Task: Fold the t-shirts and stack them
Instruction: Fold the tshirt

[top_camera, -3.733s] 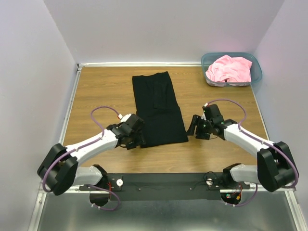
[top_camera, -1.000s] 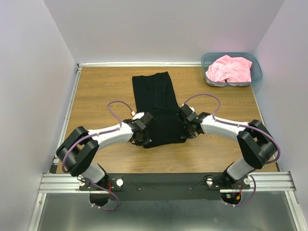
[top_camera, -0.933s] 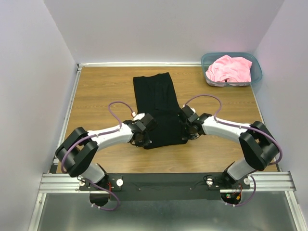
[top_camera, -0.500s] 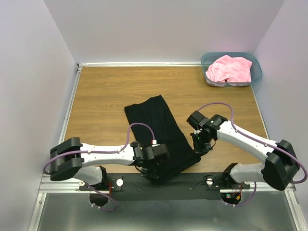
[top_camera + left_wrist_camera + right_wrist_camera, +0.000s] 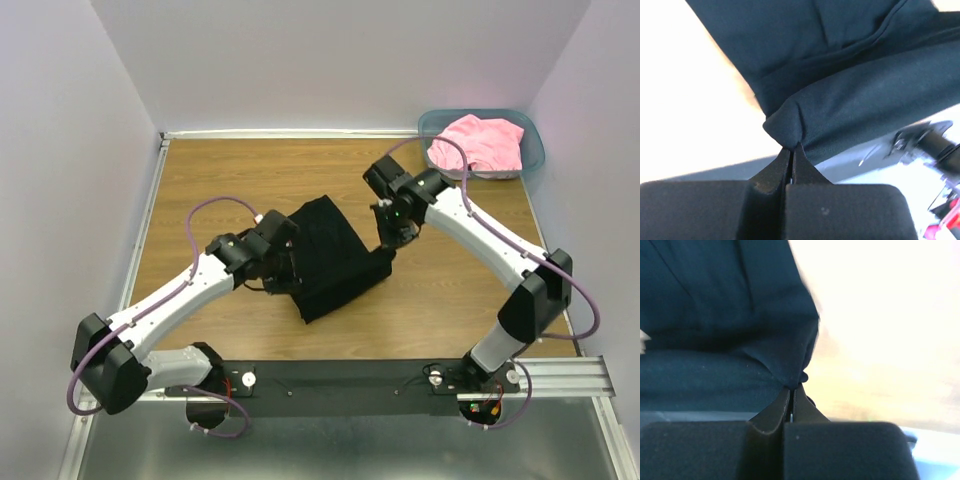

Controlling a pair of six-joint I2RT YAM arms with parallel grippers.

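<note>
The black t-shirt (image 5: 338, 262) lies folded into a short slanted bundle in the middle of the wooden table (image 5: 210, 190). My left gripper (image 5: 287, 268) is at its left edge, shut on a corner of the black cloth (image 5: 785, 125). At the right edge my right gripper (image 5: 385, 238) is shut on the other corner (image 5: 795, 370). In both wrist views the cloth hangs in folds away from the pinched jaws. The pink t-shirt (image 5: 478, 142) sits crumpled in the teal bin (image 5: 536, 152) at the far right corner.
White walls close in the table on the left, back and right. A metal rail (image 5: 340, 378) runs along the near edge, with both arm bases on it. The right arm reaches over the table's right half.
Half a second ago the black shirt was stretched toward the near edge. Both grippers have since carried its near corners up and away from the rail, doubling it into a shorter bundle.
</note>
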